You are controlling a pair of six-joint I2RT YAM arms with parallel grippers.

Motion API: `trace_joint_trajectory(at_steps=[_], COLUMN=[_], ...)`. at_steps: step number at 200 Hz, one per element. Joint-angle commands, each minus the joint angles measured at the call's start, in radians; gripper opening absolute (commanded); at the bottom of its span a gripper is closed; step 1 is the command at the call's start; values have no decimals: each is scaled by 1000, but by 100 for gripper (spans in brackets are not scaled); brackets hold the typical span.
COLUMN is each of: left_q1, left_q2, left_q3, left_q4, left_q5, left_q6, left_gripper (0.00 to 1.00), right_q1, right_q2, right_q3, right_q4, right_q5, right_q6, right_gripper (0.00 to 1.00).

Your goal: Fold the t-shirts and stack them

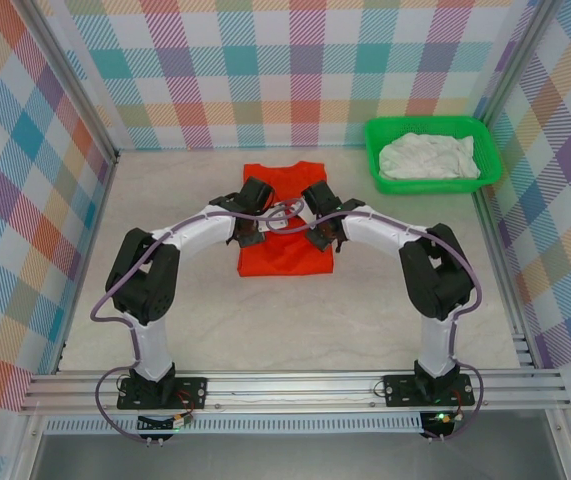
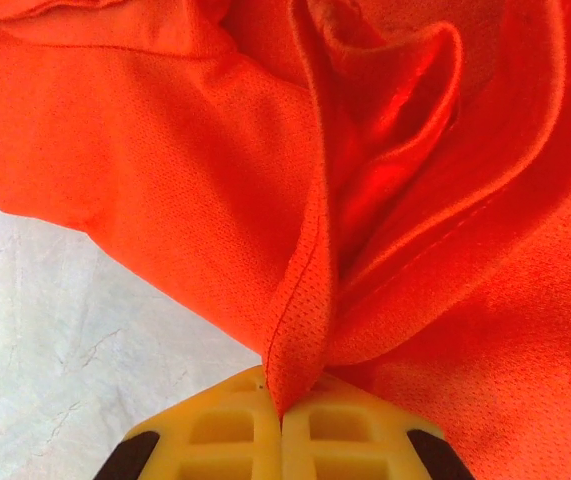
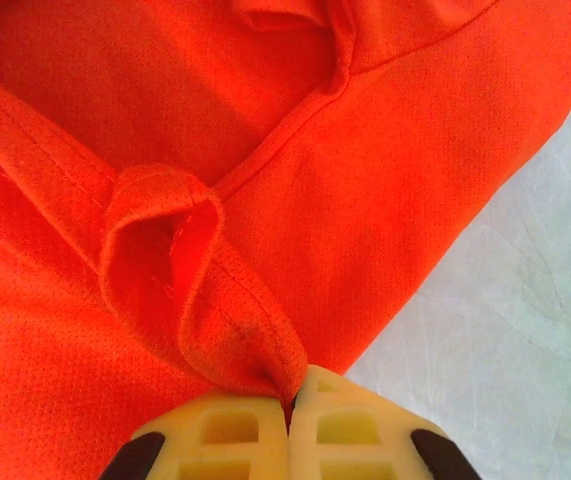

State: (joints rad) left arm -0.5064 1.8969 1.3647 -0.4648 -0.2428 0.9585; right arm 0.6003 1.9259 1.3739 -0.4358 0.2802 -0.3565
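Note:
The orange-red t-shirt [image 1: 283, 255] lies on the table's middle, partly folded into a narrow upright rectangle. My left gripper [image 1: 248, 238] is over its left edge and my right gripper [image 1: 317, 238] over its right edge. In the left wrist view the left gripper [image 2: 283, 415] is shut on a hemmed fold of the orange-red t-shirt [image 2: 165, 170]. In the right wrist view the right gripper [image 3: 290, 400] is shut on a bunched hem of the same orange-red t-shirt [image 3: 385, 170]. The white t-shirt [image 1: 428, 157] lies crumpled in the basket.
A green plastic basket [image 1: 375, 160] stands at the back right by the wall. Checked walls close in the table [image 1: 205, 330] on three sides. Bare pale tabletop [image 2: 55, 330] shows left of the shirt and to its right [image 3: 525, 330].

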Motion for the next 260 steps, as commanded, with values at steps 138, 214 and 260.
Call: trace_joint_trajectory(at_steps=[138,214,260], left_q1=[46,112,151], left_q2=[-114,-616,-809], left_q3=[-8,-432,-522], left_q4=[224,794,779], left_q5=[-90,-20,57], left_q6=[-277,-520,-582], left_gripper=[21,57,70], right_q1=[-82,-86,-83], right_q2=[-45,-350,-401], right_q3=[16,-206,-287], right_q4=[186,85,-79], right_q5=[-28,-280,-366], right_q6=[119,-223,-486], right_gripper=[48,55,55])
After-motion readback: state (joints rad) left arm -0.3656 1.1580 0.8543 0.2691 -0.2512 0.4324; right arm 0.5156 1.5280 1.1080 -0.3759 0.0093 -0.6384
